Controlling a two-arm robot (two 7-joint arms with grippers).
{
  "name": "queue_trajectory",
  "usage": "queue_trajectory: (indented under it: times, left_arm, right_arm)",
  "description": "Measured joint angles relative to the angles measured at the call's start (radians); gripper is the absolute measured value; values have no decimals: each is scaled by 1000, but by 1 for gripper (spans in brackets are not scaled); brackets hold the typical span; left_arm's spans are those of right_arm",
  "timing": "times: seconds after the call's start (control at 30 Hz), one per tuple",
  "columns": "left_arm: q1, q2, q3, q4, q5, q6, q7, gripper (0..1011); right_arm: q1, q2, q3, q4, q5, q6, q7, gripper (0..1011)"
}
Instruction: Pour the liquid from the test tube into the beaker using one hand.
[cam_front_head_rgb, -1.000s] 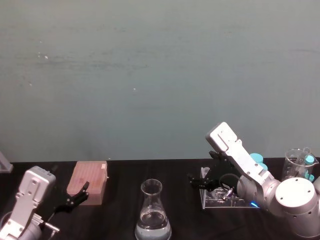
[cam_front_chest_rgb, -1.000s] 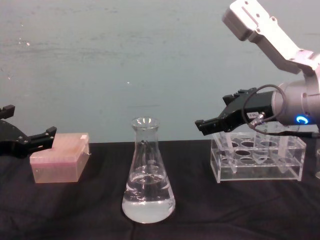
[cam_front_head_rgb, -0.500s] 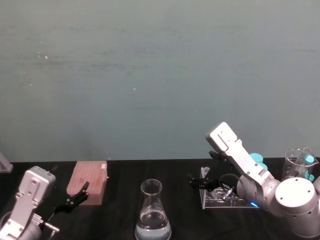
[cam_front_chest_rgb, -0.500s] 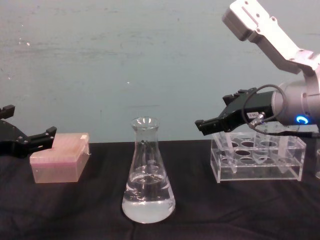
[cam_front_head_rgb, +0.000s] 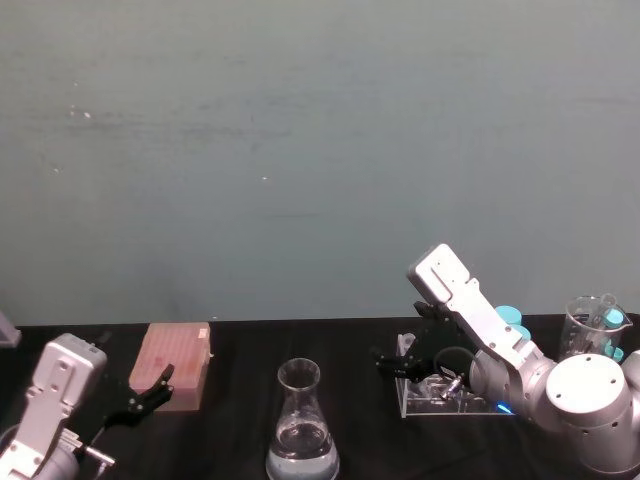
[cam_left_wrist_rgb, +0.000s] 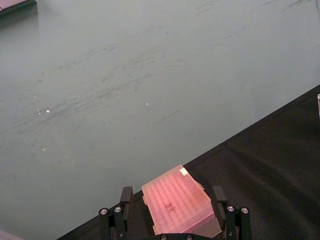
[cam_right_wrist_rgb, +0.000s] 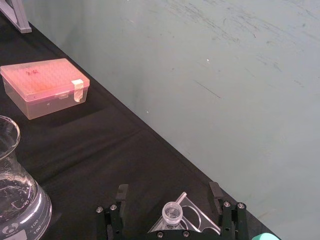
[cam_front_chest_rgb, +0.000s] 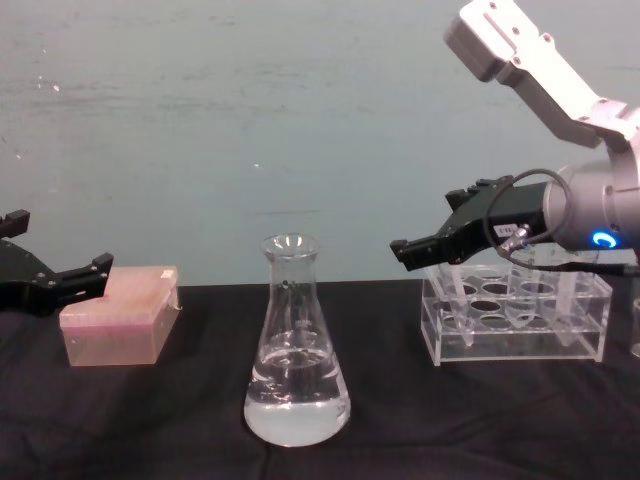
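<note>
The test tube (cam_right_wrist_rgb: 172, 211) stands upright and capless in the near corner of the clear rack (cam_front_chest_rgb: 515, 315). My right gripper (cam_right_wrist_rgb: 167, 191), on the silver arm with the blue light, hovers open over that corner, one finger on each side of the tube's rim and touching nothing. In the chest view the right gripper (cam_front_chest_rgb: 420, 245) sits just above the rack's left end. The beaker (cam_front_chest_rgb: 297, 340), a conical flask holding clear liquid (cam_front_chest_rgb: 297, 412) in its base, stands left of the rack on the black cloth. My left gripper (cam_front_chest_rgb: 60, 280) is parked open at the far left.
A pink lidded tip box (cam_front_chest_rgb: 118, 315) lies in front of the left gripper. Teal-capped tubes (cam_front_head_rgb: 510, 318) stand in the right part of the rack, and a small glass vessel (cam_front_head_rgb: 590, 325) stands to the right of it. A grey-green wall closes the back of the table.
</note>
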Motion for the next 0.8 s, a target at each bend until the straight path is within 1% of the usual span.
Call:
queue_trajectory:
  times: [0.8]
  left_arm:
    - [0, 0, 0, 0, 0, 0, 0, 1000]
  right_arm:
    - [0, 0, 0, 0, 0, 0, 0, 1000]
